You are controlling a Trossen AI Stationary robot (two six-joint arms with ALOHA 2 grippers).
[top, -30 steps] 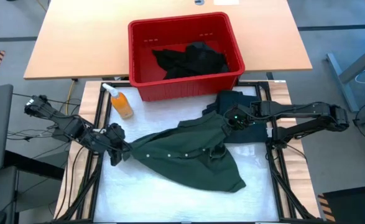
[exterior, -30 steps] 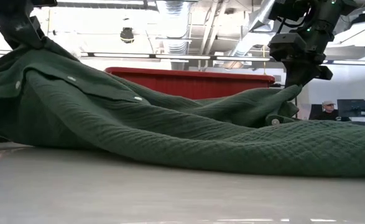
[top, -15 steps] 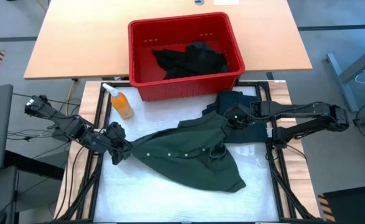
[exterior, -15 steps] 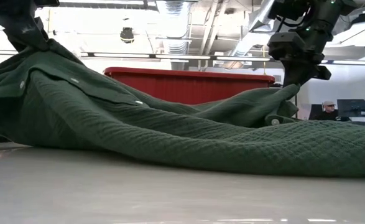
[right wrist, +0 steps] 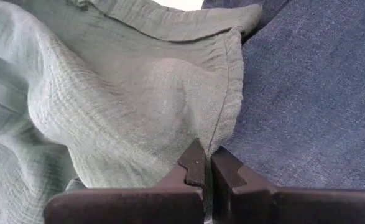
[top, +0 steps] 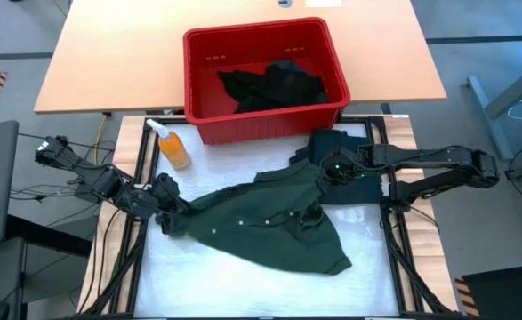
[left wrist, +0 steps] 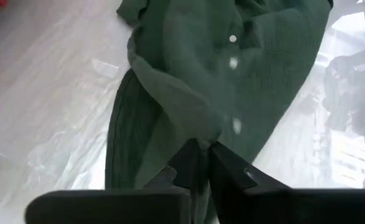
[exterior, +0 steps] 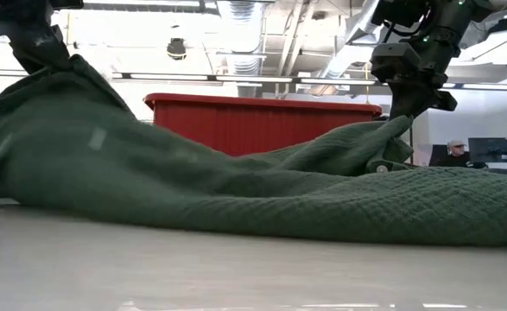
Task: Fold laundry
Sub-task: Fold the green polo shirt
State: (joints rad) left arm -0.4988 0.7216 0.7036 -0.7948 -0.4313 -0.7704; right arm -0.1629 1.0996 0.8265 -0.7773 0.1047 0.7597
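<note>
A dark green button shirt (top: 261, 222) lies crumpled across the white mat, strung between my two grippers. My left gripper (top: 167, 216) is at the shirt's left end, raised above the mat and shut on the cloth. My right gripper (top: 330, 174) is shut on the shirt's right end, above a folded dark blue cloth (top: 349, 147). The shirt's middle and near part rest on the mat (exterior: 236, 199). A black garment (top: 274, 84) lies in the red bin (top: 269, 120) at the back. My left gripper pinches a gathered point of the green shirt (left wrist: 202, 138) between its two fingertips, slanting down from the table's left. The cloth falls away from the fingers down to the mat, slack. My right gripper pinches the shirt's stitched hem edge (right wrist: 218, 134) between its two fingers, slanting down from the table's right. That end is lifted off the blue cloth (right wrist: 313, 93), and the rest slopes down to the mat.
An orange spray bottle (top: 173, 147) stands at the mat's far left corner. The red bin stands just behind the mat. Bare mat lies along the near edge (top: 243, 289). A person sits far off in the room (exterior: 456, 154).
The shirt's left part, with its button strip, has sagged lower below my left gripper and hangs slacker than before. The right end has stayed where it was. Both arms have kept their places.
</note>
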